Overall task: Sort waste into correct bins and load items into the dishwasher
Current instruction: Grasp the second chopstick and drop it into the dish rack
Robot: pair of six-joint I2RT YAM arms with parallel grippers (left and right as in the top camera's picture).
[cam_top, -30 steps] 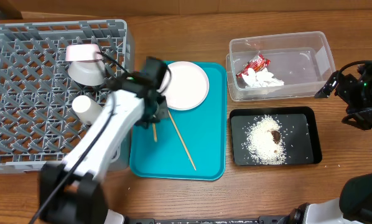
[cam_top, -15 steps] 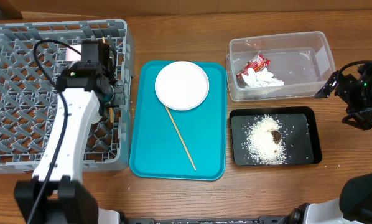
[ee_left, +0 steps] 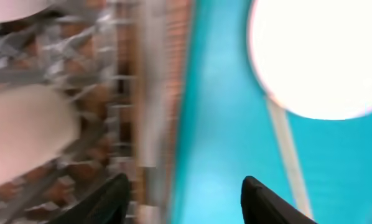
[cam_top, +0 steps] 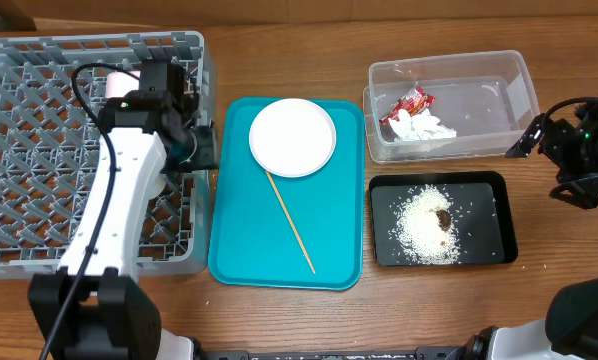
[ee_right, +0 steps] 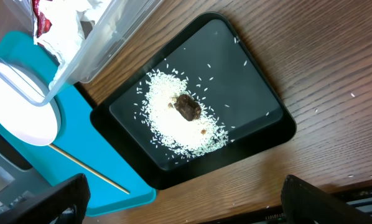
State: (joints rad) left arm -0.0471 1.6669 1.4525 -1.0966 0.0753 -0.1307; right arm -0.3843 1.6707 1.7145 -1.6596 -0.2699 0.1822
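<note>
Starting far left: logging the grey dish rack [cam_top: 29,120], spreading out to the left of the left pincer [ee_left: 185,183]. Spotting a pale pinkish piece [cam_top: 114,85] in the rack just beyond that pincer's arm, mostly hidden; not telling bowl from cup. Placing the left pincer over the rack's right wall, at the seam with the teal tray [cam_top: 239,240]. Reading its fingers as spread well apart, gripping nothing; wrist view badly blurred.

Moving right of the left pincer: noting the teal tray carrying a round white plate [cam_top: 292,137] at its far end, near the pincer, and a single wooden chopstick [cam_top: 291,222] lying slantwise from the plate's near edge toward the tray's near right corner.

Moving on toward the right pincer [ee_right: 186,186]: recording the clear tub [cam_top: 489,100], just left of that pincer, holding a red-and-white wrapper [cam_top: 407,103] and white crumpled paper [cam_top: 426,128], touching, bunched at the tub's left end. Recording the black tray [cam_top: 484,195], just nearer than the tub, holding a heap of rice grains [ee_right: 180,130] with a small brown lump [ee_right: 187,107] on top and stray grains scattered around. Reading the right pincer as wide open, empty, hanging above the wooden table [cam_top: 429,310], apart from both bins.
</note>
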